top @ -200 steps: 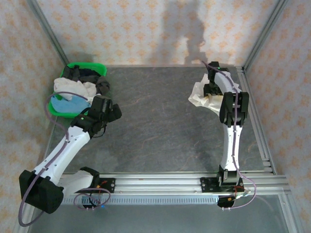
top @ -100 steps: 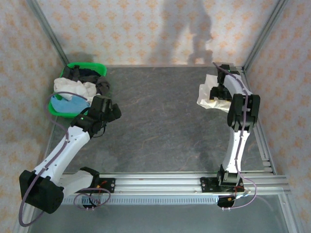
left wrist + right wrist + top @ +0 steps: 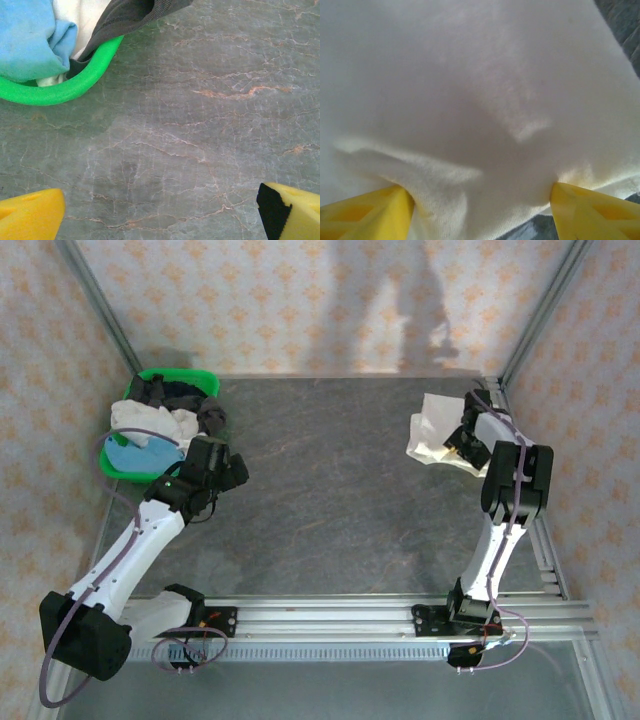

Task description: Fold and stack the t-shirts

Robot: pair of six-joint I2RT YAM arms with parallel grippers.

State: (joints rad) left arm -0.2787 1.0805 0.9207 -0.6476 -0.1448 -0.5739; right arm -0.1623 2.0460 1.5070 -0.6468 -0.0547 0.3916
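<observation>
Left jaws hung released, right jaws straddled the white t-shirt (image 3: 470, 90), gripping or not I couldn't tell; folding seemed underway, next wanting a firm pinch.

left arm (image 3: 140, 540) stretches from its near-left base toward the far left, left gripper (image 3: 160, 210) facing down, jaws spread wide | right arm (image 3: 497, 540) rises, folds forward, right gripper (image 3: 462, 440) tipped down at far right, jaws apart, hold unclear

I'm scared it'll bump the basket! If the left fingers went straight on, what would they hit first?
Probably the bare table, not the green basket, which lies off to the side.
</observation>
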